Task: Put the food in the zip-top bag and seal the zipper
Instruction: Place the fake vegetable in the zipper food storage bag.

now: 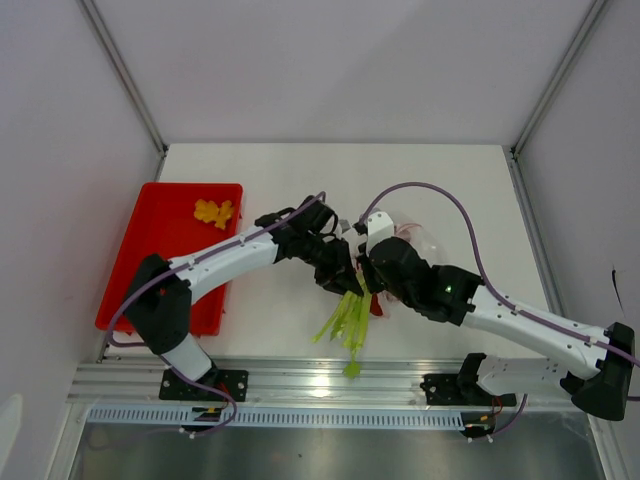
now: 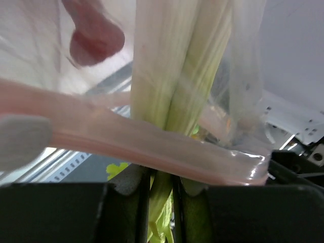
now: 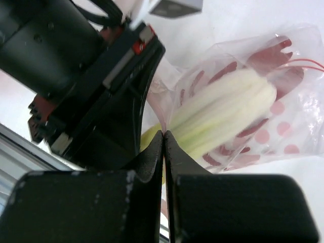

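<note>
The light green stalks (image 1: 345,320) hang between the two grippers, leafy ends toward the front rail. My left gripper (image 1: 345,280) is shut on the stalks (image 2: 172,66); its jaws (image 2: 161,185) clamp them just below the pink-red zipper (image 2: 126,139). The stalks pass the zipper into the clear zip-top bag (image 1: 415,238). My right gripper (image 1: 372,275) is shut on the bag's mouth edge (image 3: 164,139). The stalks' pale ends (image 3: 223,109) lie inside the dotted bag (image 3: 288,126). A red shape (image 2: 96,35) shows through the bag. A whitish tab (image 2: 23,139) sits on the zipper.
A red tray (image 1: 160,250) lies at the left with yellow-orange pieces (image 1: 213,212) in its far corner. A small red piece (image 1: 377,305) shows just below the right gripper. A metal rail (image 1: 320,380) runs along the front edge. Walls close in the table.
</note>
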